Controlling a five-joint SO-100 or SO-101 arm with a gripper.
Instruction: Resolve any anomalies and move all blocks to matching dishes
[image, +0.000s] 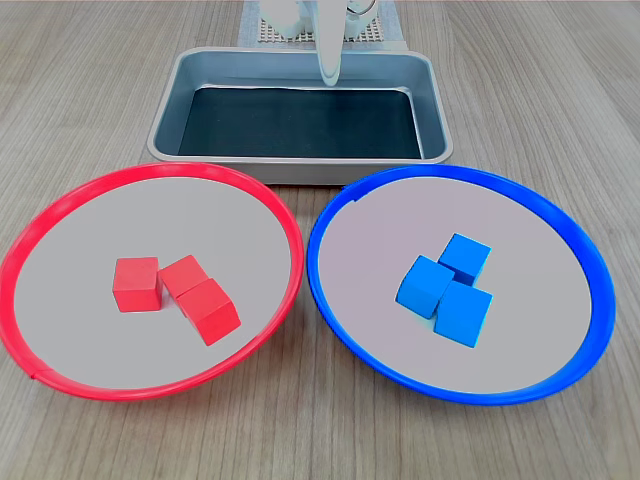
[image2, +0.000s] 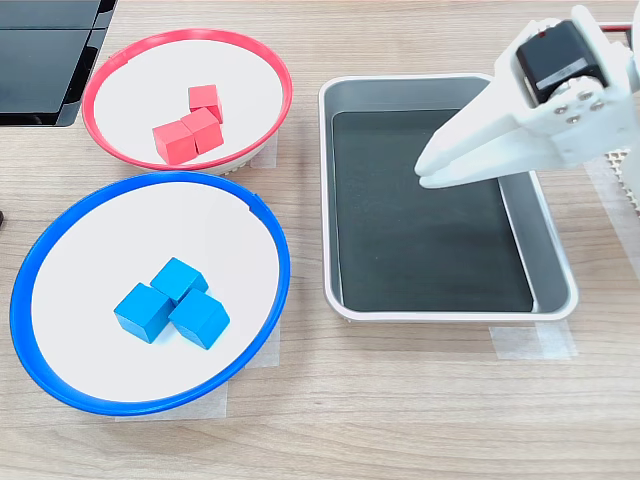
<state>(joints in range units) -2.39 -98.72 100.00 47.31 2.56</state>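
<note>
Blocks sit sorted on my screens: three red blocks (image: 175, 291) cluster touching near the middle of the red-rimmed dish (image: 60, 215), and three blue blocks (image: 448, 287) huddle touching in the blue-rimmed dish (image: 560, 215). I see the same in the second exterior view, red blocks (image2: 192, 128) in the red-rimmed dish (image2: 120, 60) toward the table's far edge, blue blocks (image2: 172, 301) in the blue-rimmed dish (image2: 60, 225) nearer its front edge.

Just beside both dishes stands a silver tray (image2: 327, 200) with a black base, nothing lying in it. My gripper (image2: 425, 172) hangs over the tray's far side, clear of the dishes, its white jaws drawn nearly together and holding nothing. In the first exterior view only its pale tip (image: 329, 60) shows above the tray's back rim (image: 300, 58).

Nothing blocks the dishes. The table (image2: 400, 420) is pale wood grain; clear tape patches (image2: 525, 342) sit at the tray's corner and under the dish edges. A dark flat object (image2: 45, 60) lies at the table's corner in the second exterior view's upper left; I cannot tell what it is.
</note>
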